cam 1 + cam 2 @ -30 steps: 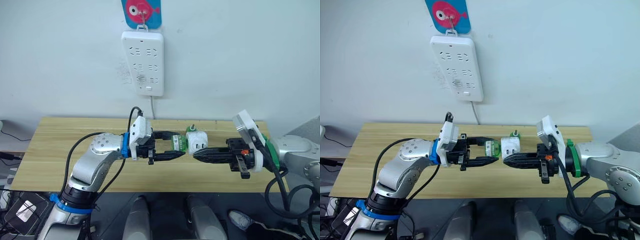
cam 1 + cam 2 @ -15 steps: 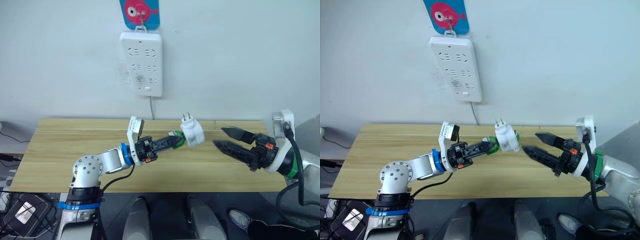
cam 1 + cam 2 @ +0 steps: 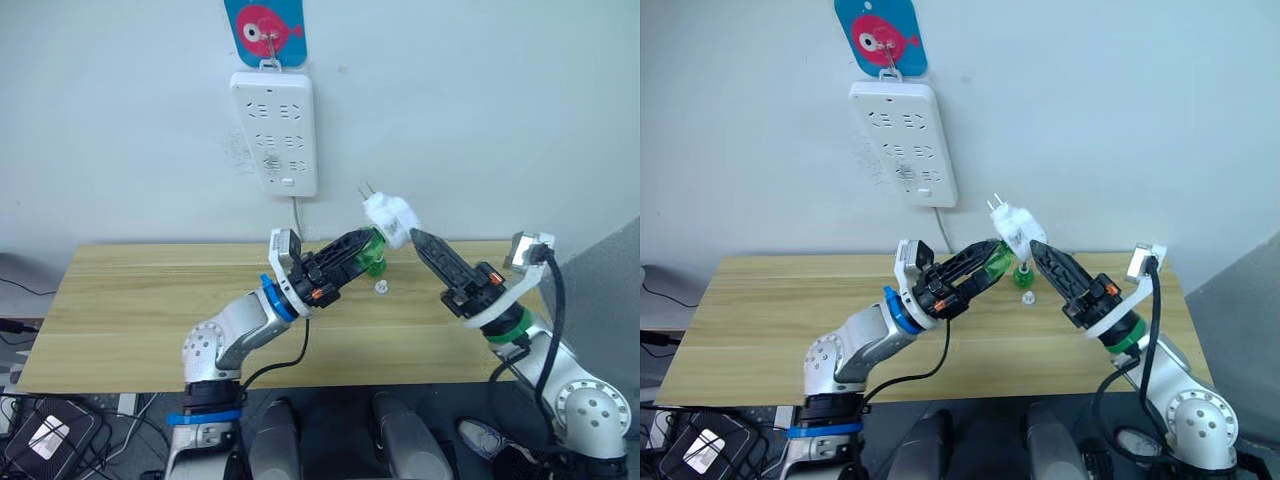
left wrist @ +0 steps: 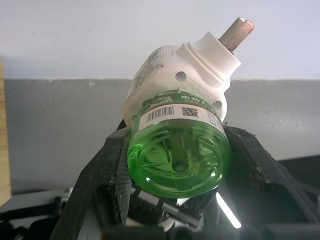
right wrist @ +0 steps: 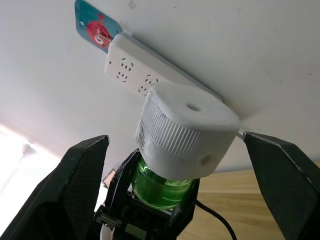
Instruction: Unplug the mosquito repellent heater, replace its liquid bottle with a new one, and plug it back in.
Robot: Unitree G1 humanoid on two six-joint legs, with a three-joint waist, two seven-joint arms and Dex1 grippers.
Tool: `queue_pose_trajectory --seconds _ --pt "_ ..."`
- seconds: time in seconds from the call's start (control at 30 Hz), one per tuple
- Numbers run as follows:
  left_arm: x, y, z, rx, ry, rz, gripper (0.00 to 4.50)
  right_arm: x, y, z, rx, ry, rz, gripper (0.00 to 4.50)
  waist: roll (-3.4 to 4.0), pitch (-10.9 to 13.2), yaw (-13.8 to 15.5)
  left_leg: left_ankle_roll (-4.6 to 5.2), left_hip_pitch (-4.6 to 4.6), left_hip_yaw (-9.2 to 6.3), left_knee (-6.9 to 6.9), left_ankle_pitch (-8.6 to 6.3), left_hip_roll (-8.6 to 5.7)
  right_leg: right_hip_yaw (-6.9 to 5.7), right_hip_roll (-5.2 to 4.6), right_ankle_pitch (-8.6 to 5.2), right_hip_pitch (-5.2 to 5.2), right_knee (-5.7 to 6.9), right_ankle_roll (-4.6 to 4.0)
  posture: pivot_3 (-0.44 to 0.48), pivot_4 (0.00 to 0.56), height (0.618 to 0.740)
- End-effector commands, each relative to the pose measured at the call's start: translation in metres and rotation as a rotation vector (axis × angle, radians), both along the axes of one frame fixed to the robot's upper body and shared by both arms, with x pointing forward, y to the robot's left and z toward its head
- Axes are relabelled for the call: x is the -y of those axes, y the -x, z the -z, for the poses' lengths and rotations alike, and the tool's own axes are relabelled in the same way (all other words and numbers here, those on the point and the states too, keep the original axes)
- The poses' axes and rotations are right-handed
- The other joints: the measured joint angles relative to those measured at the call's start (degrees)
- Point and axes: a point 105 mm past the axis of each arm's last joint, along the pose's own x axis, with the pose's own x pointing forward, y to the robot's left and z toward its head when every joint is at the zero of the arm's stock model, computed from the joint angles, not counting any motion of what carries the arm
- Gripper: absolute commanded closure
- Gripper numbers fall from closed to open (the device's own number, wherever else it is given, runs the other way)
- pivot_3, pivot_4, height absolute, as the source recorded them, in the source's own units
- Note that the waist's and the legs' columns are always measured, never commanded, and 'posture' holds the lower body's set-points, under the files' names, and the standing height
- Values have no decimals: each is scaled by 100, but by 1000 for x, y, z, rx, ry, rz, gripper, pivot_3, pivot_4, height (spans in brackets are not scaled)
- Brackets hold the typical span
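heater [image 3: 391,216] between both tools, below-right of power strip [image 3: 273,131].

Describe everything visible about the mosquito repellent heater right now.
The mosquito repellent heater is a small white rounded plastic unit with a ribbed rim, small round holes, and two metal prongs pointing up toward the wall. A clear green bottle is attached beneath it, gripped by the left gripper, which holds it tilted in the air above the table. The open right gripper's fingers flank it.
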Motion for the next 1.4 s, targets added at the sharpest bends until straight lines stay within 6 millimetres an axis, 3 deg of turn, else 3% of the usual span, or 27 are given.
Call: queue_pose_trajectory --seconds 0.03,0.4,0.67,0.87,1.03,1.2,1.3,1.4 --pt "1 4 -13 23 42 -16 2200 -3 -3 -9 49 -27 7 0 0 -3 -1 0 0 1 0 0 -1 1 0 0 0 0 0 -158 232 735" --pt "11 4 -25 2 99 -35 2200 -17 -19 -16 106 -53 -48 0 -3 -9 0 0 -1 1 0 0 -3 1 -1 0 1 -5 0 -155 226 735" --pt "-5 0 -24 54 42 -37 2200 -4 -14 -12 107 22 -29 0 -3 -9 6 0 -2 1 -1 0 -4 0 -1 0 0 -5 0 -141 229 735" --pt "-29 13 -21 219 -170 125 2200 25 9 2 111 373 -77 0 -1 -8 1 0 0 0 -4 0 -4 0 1 0 0 -3 0 -132 238 735" --pt "-48 7 -19 298 -327 148 2200 47 27 7 154 735 -175 0 -3 -9 2 1 2 1 -6 0 -6 1 1 -1 0 -7 2 -131 242 735" --pt "-47 26 -12 436 -435 280 2200 37 38 -4 311 967 -306 0 -4 -8 -8 1 4 6 -16 -1 -4 3 2 -2 1 -21 2 -135 248 735" --pt "-43 40 -7 508 -458 364 2200 26 39 -9 393 1014 -358 0 -3 -7 -20 1 1 6 -19 -1 -2 3 1 -1 1 -32 2 -136 252 735" --pt "-42 42 -6 548 -450 383 2200 20 36 -12 437 1039 -397 0 -3 -7 -11 1 0 6 -19 -1 -2 3 -1 -1 1 -35 2 -133 253 735"
